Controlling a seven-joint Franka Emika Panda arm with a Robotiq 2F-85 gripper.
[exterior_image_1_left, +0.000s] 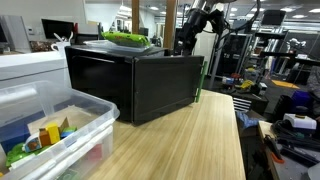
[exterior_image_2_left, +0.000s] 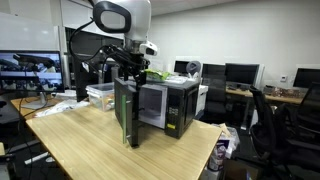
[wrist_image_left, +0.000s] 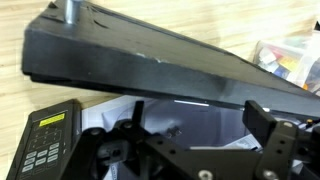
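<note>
while it hangs at the top edge of the open microwave door (wrist_image_left: 160, 55), the hand (wrist_image_left: 190, 140) shows its two fingers (wrist_image_left: 262, 125) spread wide in the wrist view, with nothing clamped between them; whether a finger touches the door i cannot tell. just beyond the fingers lies the pale inside of the microwave (exterior_image_2_left: 165, 105), and the keypad (wrist_image_left: 48, 140) sits to one side. in an exterior view the hand (exterior_image_2_left: 128, 68) is over the door (exterior_image_2_left: 125, 110), which stands swung out from the black box towards the camera. the microwave rests on a light wooden surface (exterior_image_2_left: 80, 140). a green object (exterior_image_1_left: 125, 38) lies on its roof. farther along the surface stands a clear bin (exterior_image_1_left: 50, 125) of coloured items.
</note>
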